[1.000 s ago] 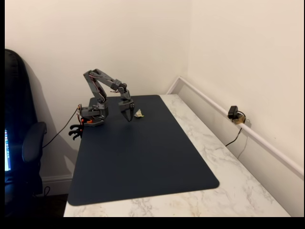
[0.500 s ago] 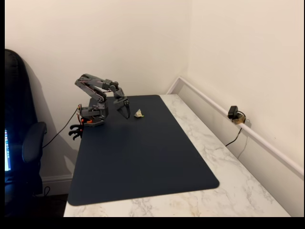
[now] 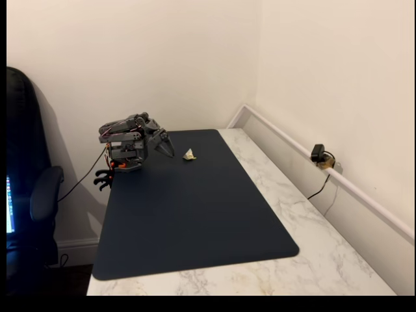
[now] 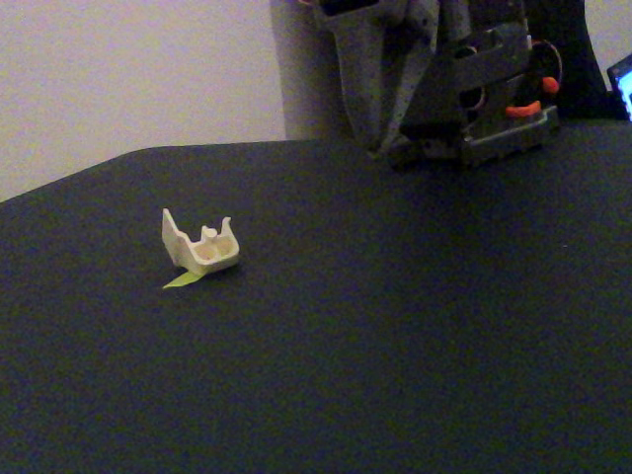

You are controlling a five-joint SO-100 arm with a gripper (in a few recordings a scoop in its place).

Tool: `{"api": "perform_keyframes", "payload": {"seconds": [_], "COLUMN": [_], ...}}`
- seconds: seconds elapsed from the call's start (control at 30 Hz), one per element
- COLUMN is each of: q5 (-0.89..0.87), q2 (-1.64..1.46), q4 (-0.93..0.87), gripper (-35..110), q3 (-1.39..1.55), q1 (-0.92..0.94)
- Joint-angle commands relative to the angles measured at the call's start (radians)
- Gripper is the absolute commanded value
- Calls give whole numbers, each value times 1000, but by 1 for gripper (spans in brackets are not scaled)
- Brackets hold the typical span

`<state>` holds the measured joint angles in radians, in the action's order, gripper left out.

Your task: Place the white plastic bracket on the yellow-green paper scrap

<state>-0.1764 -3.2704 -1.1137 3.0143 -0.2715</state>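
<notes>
The little white plastic bracket sits on the dark mat, up near the mat's far edge. It stands with its pointy bits up. A thin yellow-green paper scrap pokes out from under it toward seven o'clock in the close fixed view, so the bracket looks like it is already lying on the scrap.

The gripper is folded back close to the robot's base. Its fingers look a little spread and nothing is between them. In the wide fixed view the bracket lies at about four o'clock from the gripper, near but apart, not touching. I think the job is done, and the arm only needs to keep clear of the bracket.
</notes>
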Motion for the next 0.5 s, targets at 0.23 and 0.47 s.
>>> {"api": "perform_keyframes", "payload": {"seconds": [0.23,0.47], "q5": [0,-3], "q2": [-34,-34], "q4": [-9,-9], "gripper": [0,0], "q3": [2,2], "q1": [-18,-18]}}
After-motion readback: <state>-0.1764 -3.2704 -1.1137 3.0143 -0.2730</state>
